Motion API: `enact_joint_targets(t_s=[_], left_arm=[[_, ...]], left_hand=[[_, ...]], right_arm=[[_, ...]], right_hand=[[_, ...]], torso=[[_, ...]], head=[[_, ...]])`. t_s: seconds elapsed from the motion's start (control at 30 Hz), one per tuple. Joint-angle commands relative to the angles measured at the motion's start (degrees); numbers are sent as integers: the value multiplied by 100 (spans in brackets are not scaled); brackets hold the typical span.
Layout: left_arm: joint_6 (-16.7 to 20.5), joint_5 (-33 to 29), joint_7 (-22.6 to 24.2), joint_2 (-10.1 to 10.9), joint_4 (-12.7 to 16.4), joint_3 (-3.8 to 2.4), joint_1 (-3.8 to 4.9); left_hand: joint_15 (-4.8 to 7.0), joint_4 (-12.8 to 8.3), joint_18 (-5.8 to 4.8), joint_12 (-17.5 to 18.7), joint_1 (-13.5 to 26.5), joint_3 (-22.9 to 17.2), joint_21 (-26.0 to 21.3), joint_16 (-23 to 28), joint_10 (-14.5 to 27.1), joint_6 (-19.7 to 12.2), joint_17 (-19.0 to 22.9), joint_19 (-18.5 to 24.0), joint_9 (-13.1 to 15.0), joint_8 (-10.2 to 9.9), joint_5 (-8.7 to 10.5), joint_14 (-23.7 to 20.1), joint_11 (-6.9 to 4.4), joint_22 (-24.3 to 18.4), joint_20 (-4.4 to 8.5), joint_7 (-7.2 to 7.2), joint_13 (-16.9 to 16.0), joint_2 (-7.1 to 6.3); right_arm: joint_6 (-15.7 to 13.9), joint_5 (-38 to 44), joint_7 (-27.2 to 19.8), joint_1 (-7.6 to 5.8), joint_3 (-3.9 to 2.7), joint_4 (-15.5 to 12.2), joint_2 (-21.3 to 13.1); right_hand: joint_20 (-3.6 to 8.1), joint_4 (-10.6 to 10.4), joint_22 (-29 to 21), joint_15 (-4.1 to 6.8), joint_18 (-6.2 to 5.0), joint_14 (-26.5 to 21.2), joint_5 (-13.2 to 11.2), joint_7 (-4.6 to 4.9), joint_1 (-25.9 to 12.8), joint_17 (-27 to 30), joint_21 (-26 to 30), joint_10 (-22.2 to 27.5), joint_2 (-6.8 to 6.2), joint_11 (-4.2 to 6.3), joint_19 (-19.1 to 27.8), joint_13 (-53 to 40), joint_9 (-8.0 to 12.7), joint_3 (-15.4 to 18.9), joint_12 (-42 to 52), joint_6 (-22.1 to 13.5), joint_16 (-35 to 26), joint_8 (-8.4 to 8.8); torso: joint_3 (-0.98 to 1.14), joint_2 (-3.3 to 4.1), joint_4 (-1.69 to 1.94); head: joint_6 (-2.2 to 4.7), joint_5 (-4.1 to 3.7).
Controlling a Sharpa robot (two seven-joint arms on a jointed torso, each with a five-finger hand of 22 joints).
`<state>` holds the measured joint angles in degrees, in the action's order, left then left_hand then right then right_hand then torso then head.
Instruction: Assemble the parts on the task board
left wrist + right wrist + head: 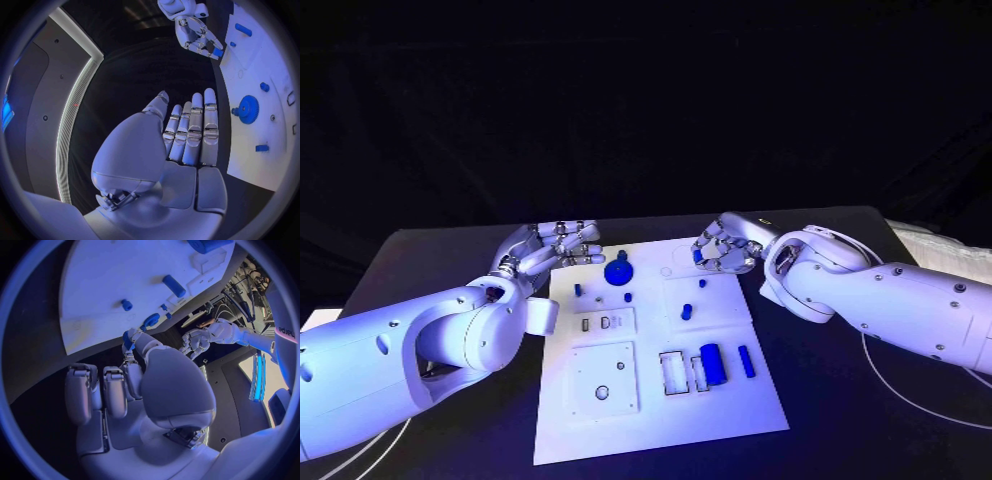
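**Small blue part pinched over the board's far edge**

Black table (pixel 444 250) and dark backdrop surround the white task board (pixel 733 400), which lies between the two arms.

Starting at the right hand (pixel 727 250), near one o'clock of the board: its fingers curl over the far edge, and the wrist view shows a small blue piece (pixel 127 341) pinched at the fingertips. The hold looks slight; a tilt or a nudge against the board could drop the piece or cock it in its seat. Which seat it belongs to cannot be told.

The left hand (pixel 553 248) hovers at eleven o'clock, fingers straight and together, holding nothing, high over the board's edge.

Outward on the board, a blue gear (pixel 619 270) stands near twelve o'clock, with small blue pegs just below it. Toward five o'clock, an empty rectangular recess sits beside a dark blue cylinder (pixel 713 364); a blue bar (pixel 747 361) lies beside it.
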<state>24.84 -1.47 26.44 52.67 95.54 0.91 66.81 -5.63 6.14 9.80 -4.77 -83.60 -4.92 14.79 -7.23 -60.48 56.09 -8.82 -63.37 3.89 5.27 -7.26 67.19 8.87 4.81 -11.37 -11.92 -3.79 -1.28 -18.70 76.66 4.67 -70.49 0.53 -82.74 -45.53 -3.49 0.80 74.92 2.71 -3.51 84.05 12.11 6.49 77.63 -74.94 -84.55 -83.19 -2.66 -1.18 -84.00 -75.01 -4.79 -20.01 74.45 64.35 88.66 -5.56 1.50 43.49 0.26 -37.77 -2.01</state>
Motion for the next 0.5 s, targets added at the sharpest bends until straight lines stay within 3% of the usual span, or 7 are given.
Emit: enact_joint_targets(t_s=[0.03, 0.27, 0.3, 0.4, 0.5], left_arm=[[-167, -6, -33, -15, -39, -1, -5], [-244, 24, -176, -28, -133, 10, -24], [-244, 25, -185, -28, -144, 11, -26], [-240, -27, -208, -27, -198, 13, -29], [-234, -266, -219, -27, -237, 14, -30]], left_hand=[[48, -28, 78, 9, 18, -19, 0, 4, -138, 98, -40, -102, 5, -10, 25, 142, -47, 3, 38, 53, -5, 77], [261, 33, 76, -74, 170, -58, 281, -253, -675, 311, -338, -553, 6, -5, 24, 754, -222, 126, 242, 162, -31, 77], [273, 40, 74, -68, 179, -61, 302, -271, -700, 321, -366, -580, 5, -10, 24, 790, -228, 137, 254, 165, -29, 73], [303, 60, 67, -27, 204, -79, 377, -331, -754, 343, -475, -654, 0, -33, 26, 891, -243, 176, 291, 173, -20, 53], [304, 61, 66, -22, 205, -80, 381, -333, -755, 344, -482, -657, 0, -36, 26, 894, -244, 178, 293, 174, -19, 51]], right_arm=[[-204, 32, 544, -5, -1, -196, 40], [-222, 201, 914, 63, 6, -477, 316], [-220, 228, 955, 75, 8, -496, 360], [-205, 341, 1119, 128, 25, -547, 551], [-180, 410, 1214, 186, 45, -548, 723]], right_hand=[[47, 8, 296, 42, 98, 540, 27, -94, 33, -1261, -16, 21, 110, 42, -105, -446, -81, -38, -40, 187, 10, -116], [56, 2, 256, 46, 90, 534, 33, -94, -37, -1235, 2, 31, 104, 41, -90, -431, -86, -38, -68, 178, -5, -109], [56, 2, 252, 46, 90, 533, 33, -94, -39, -1232, 4, 31, 104, 41, -88, -430, -86, -38, -69, 178, -6, -109], [57, 5, 246, 46, 88, 532, 38, -95, -41, -1225, 7, 36, 106, 43, -86, -424, -86, -42, -80, 175, -10, -107], [60, 10, 227, 48, 85, 528, 44, -93, -55, -1209, 16, 49, 105, 43, -78, -406, -86, -48, -110, 165, -19, -101]], torso=[[-32, -53, 30], [-97, -128, 64], [-101, -131, 64], [-141, -171, 75], [-171, -196, 90]], head=[[-16, 24], [-132, 157], [-138, 173], [-205, 300], [-232, 338]])
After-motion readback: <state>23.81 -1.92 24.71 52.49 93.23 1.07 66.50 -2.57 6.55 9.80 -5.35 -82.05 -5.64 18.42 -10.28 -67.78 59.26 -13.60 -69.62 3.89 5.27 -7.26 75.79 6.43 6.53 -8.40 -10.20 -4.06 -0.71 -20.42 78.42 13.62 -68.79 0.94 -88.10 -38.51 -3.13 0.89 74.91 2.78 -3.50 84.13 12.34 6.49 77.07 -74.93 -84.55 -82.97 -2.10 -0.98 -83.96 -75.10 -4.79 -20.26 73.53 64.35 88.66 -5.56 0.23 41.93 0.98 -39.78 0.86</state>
